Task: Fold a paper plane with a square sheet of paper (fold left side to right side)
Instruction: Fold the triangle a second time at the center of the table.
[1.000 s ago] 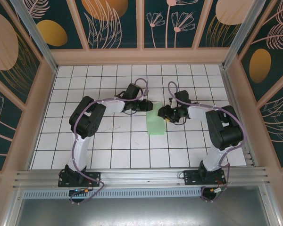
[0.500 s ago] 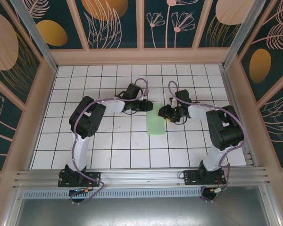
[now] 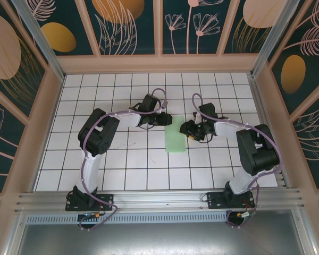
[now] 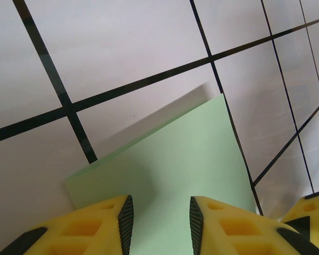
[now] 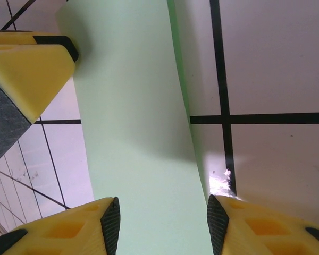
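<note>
One sheet of paper (image 3: pixel 175 135) lies mid-worktop (image 3: pixel 122 159); two parted, released pairs flank it: left jaws, right jaws.

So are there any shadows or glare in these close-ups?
Right wrist view: a small glare spot on the table beside the green paper. Left wrist view: the paper throws a soft grey shadow behind it. Top view: evenly lit, sharp.

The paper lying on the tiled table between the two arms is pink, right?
Not pink. The paper lying on the tiled table between the left arm and the right arm is pale green; the top external view shows it.
</note>
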### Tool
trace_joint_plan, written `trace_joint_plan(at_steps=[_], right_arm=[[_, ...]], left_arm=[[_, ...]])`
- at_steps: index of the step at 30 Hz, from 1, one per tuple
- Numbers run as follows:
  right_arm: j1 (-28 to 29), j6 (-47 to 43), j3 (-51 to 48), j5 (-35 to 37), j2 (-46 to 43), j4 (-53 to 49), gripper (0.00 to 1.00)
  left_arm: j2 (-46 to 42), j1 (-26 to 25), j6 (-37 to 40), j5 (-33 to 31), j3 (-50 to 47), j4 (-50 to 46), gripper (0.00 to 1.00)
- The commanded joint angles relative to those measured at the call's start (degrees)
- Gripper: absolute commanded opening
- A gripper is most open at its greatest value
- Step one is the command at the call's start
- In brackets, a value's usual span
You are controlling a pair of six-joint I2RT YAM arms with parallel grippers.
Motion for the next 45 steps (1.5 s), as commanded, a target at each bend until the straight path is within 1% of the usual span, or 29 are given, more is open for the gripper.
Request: trace_joint_plan(at_steps=[1, 10, 17, 21, 27, 31, 34, 38, 45], right_arm=[[0.0, -2.3, 3.4, 2.6, 1.3, 1.6, 0.52], [-0.5, -5.5, 7.7, 1.1, 7.1, 6.1, 0.55], [-0.6, -5.7, 8.4, -1.5, 9.5, 7.6, 0.56], [-0.6, -5.3, 7.3, -4.0, 9.0, 8.5, 0.54], [-0.9, -5.3, 5.5, -4.5, 6.8, 7.3, 0.49], [-1.0, -5.8, 4.7, -4.8, 5.6, 6.2, 0.44], [-1.3, -6.4, 3.9, -4.6, 4.8, 5.8, 0.43], [-1.5, -5.6, 2.3, -8.8, 4.2, 8.3, 0.43], [-1.7, -4.6, 0.6, -8.9, 2.9, 10.1, 0.43]], left_arm=[[1.3, -0.1, 0.8, 1.4, 0.1, -0.8, 0.37], [1.1, -0.2, 0.7, 1.3, -0.1, -0.8, 0.37], [1.0, -0.1, 0.8, 1.4, -0.2, -0.8, 0.37], [1.1, -0.2, 0.8, 1.4, -0.3, -0.8, 0.37], [1.0, -0.1, 0.8, 1.4, -0.3, -0.7, 0.37], [0.8, -0.2, 0.8, 1.3, -0.3, -0.7, 0.37], [0.5, -0.1, 0.9, 1.2, -0.4, -0.8, 0.37], [0.5, -0.2, 0.8, 1.3, -0.4, -0.8, 0.38], [0.2, -0.2, 0.8, 1.6, -0.7, -0.1, 0.38]])
